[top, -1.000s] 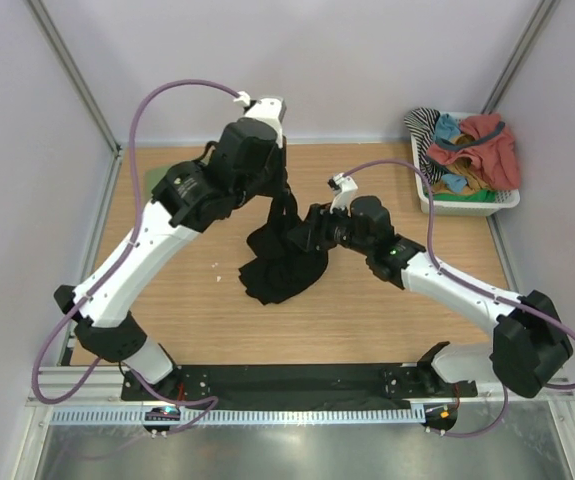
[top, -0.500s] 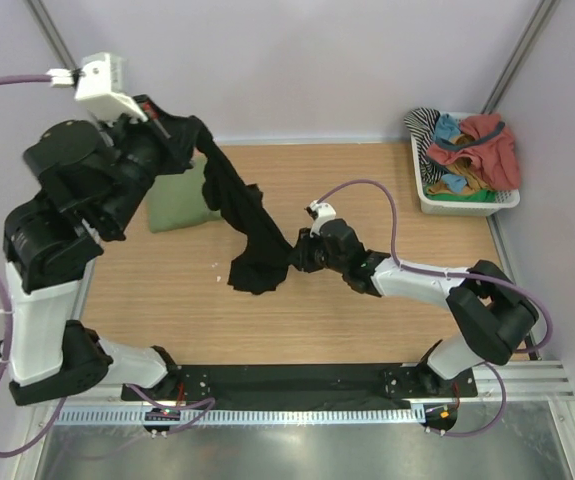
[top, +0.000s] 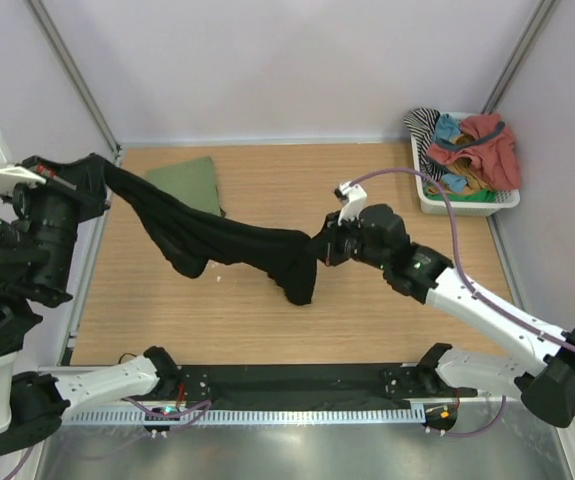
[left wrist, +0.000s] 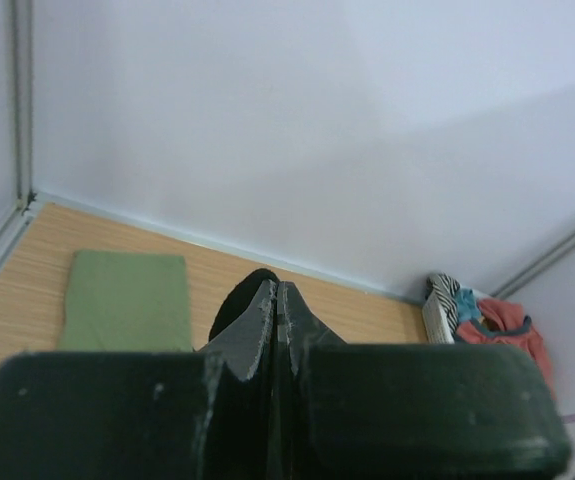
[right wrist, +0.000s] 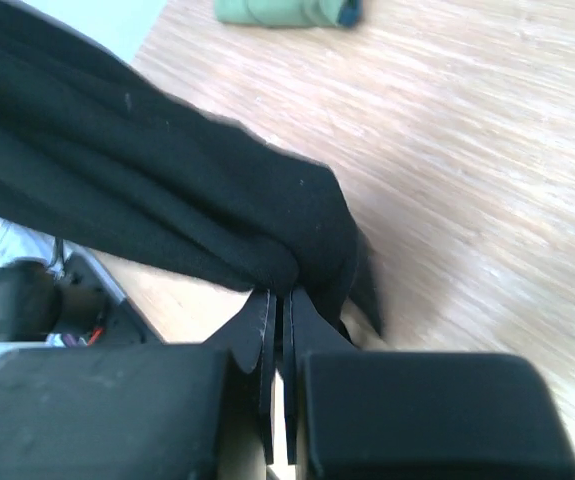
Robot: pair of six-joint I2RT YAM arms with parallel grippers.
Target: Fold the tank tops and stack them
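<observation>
The black tank top hangs stretched in the air between both grippers, sagging over the table. My left gripper is raised at the far left and shut on one end; in the left wrist view its fingertips press together with black cloth showing behind them. My right gripper is shut on the other end, where a bunch of cloth droops. In the right wrist view the black top bulges out just past the closed jaws. The olive green tank top lies folded flat at the table's back left.
A white basket at the back right holds a heap of red, teal and striped garments. Metal frame posts stand at the back corners. The arms' black base rail runs along the near edge.
My left arm rose and swung far left, drawing the black top out long. My right gripper closed on its other end and lifted it off the table.
</observation>
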